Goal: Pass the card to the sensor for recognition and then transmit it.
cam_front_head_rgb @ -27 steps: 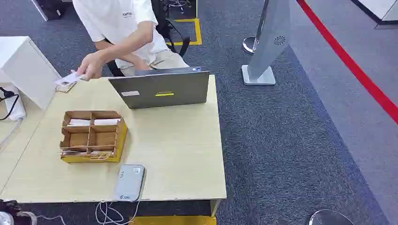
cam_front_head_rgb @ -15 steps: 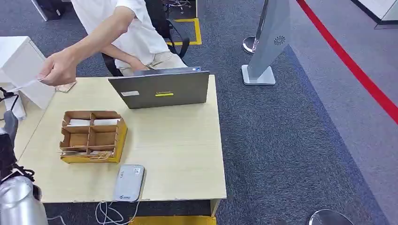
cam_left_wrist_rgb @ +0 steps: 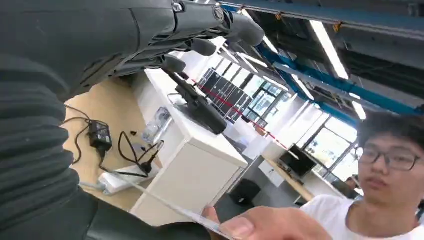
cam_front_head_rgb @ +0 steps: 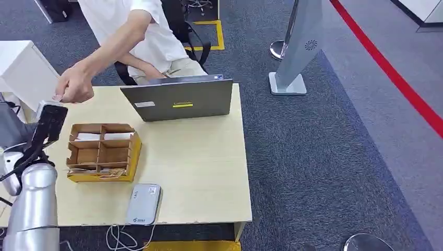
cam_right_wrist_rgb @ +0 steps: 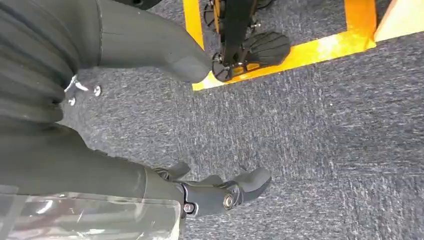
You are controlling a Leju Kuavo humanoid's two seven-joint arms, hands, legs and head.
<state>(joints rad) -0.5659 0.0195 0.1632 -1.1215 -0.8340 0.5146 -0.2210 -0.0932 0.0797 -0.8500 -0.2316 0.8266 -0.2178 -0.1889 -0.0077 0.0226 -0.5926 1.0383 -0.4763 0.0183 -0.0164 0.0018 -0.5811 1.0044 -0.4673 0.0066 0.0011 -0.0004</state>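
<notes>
My left hand [cam_front_head_rgb: 48, 121] is raised at the table's left side, just below a person's hand [cam_front_head_rgb: 74, 85]. In the left wrist view the person's fingertips [cam_left_wrist_rgb: 252, 227] hold a thin clear card [cam_left_wrist_rgb: 165, 205] edge-on between my spread fingers [cam_left_wrist_rgb: 200, 30] and my palm; my hand does not grip it. The grey card sensor [cam_front_head_rgb: 143, 203] lies flat at the table's front edge. My right hand [cam_right_wrist_rgb: 200, 192] hangs over the carpet, fingers loosely apart and holding nothing.
A cardboard sorting box [cam_front_head_rgb: 102, 151] with several compartments sits left of the table's middle. An open laptop [cam_front_head_rgb: 180, 97] stands at the far edge, the seated person behind it. A white cabinet [cam_front_head_rgb: 23, 73] stands at far left. Cables [cam_front_head_rgb: 123, 238] hang below the sensor.
My left arm has risen from below the table's left corner up to the person's hand. The person has swung the card from the far left corner toward my left hand.
</notes>
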